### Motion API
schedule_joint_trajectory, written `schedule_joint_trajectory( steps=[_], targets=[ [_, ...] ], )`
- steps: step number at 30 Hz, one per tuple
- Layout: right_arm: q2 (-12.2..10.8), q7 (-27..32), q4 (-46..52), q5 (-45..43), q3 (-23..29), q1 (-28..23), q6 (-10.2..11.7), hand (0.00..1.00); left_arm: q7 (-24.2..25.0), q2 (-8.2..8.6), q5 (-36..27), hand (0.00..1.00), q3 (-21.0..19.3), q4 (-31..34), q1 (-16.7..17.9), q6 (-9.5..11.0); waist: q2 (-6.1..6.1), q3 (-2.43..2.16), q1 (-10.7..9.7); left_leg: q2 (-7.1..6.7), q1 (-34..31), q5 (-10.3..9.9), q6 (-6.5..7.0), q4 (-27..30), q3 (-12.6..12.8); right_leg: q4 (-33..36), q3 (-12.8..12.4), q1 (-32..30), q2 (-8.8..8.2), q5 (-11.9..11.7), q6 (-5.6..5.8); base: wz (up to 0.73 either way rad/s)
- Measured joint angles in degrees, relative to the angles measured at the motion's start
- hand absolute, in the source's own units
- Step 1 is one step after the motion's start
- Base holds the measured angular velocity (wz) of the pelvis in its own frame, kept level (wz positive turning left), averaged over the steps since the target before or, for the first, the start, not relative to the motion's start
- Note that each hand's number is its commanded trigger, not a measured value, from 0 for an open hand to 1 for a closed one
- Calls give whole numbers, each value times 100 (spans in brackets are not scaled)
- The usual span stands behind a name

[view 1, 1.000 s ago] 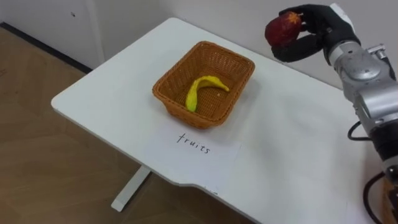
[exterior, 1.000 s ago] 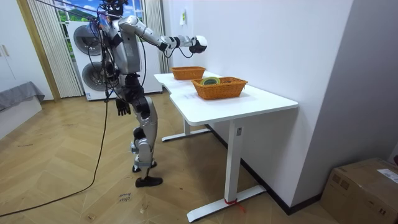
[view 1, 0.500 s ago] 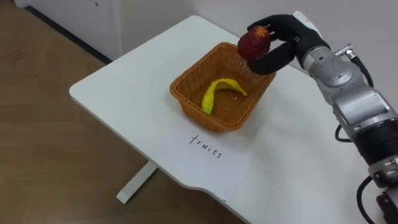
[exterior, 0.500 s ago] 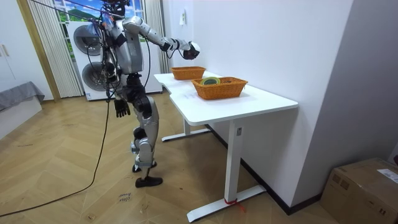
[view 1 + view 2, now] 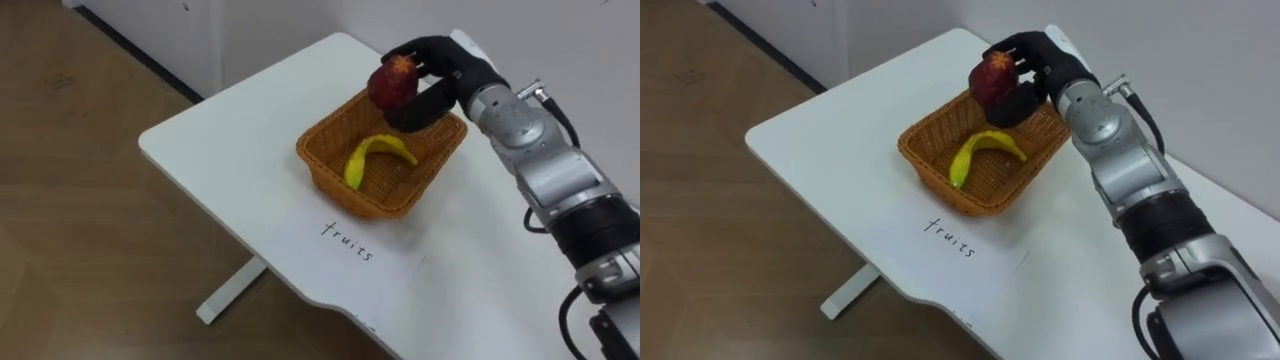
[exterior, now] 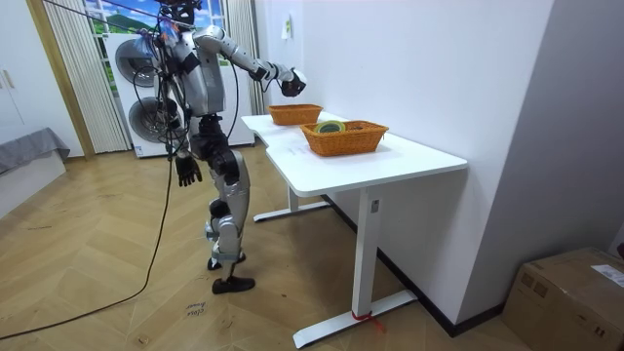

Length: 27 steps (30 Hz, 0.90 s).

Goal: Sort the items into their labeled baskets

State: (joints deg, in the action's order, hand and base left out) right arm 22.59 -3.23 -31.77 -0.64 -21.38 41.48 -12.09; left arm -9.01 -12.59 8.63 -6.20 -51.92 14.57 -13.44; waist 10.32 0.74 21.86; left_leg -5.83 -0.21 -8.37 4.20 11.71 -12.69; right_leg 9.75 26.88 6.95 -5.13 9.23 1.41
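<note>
Nearest, a paper sheet (image 5: 345,245) on the white table (image 5: 230,130), just before a wicker basket (image 5: 330,178) holding a banana (image 5: 375,158). Above its far edge, a red fruit (image 5: 392,84) clasped between curled fingers (image 5: 422,48) and thumb of the right hand (image 5: 440,75), arm outstretched. Left hand (image 6: 187,171) hanging beside the hip.

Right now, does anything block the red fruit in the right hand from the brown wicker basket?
Nothing visible. The right hand holds the red fruit above the far side of the brown wicker basket; a yellow banana lies inside, leaving room.
</note>
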Motion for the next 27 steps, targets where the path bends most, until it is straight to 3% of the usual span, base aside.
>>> schedule_joint_trajectory(
  steps=[1, 2, 3, 17, 21, 27],
  targets=[
    [0, 0, -20, 2, 0, 0, 0, 53, 26, 0, 3, 0, -1, -1, -4, 0, 5, 2, 13, 0, 2, 0, 0, 0, 0, 0, -17, 2, 2, 1, 2, 0],
    [0, 0, -22, 2, 0, -1, 0, 23, 52, -2, 6, 0, -4, -1, -3, 0, 10, 4, 13, 0, 2, 0, 0, 0, 0, 0, -20, 2, 2, 1, 2, 0],
    [0, -1, -24, 9, 0, -3, 0, 0, 89, -1, 10, 0, -35, -1, -3, 0, 25, 12, 13, 0, 1, 0, -1, 0, 1, -4, -26, 1, 5, 2, 3, 0],
    [2, -73, -115, 29, 1, -6, 2, 0, 66, 3, 115, 0, -113, -91, -142, -1, 59, 21, 25, 1, 51, -1, -1, 1, 24, -10, -263, 6, 19, 2, 3, -1],
    [2, -80, -107, 29, 1, -10, 8, 0, 67, 6, 125, 0, -175, -95, -155, -1, 17, 26, 28, 4, 69, -9, 8, -1, 85, -9, -333, 29, 16, 2, 3, -9],
    [2, -201, 133, -16, 1, -36, 8, 0, 75, 7, 347, 0, -211, -92, -158, -2, -46, -5, 29, 8, 71, -25, 13, -2, 168, -5, -478, -10, 19, 2, 3, -9]
  ],
)
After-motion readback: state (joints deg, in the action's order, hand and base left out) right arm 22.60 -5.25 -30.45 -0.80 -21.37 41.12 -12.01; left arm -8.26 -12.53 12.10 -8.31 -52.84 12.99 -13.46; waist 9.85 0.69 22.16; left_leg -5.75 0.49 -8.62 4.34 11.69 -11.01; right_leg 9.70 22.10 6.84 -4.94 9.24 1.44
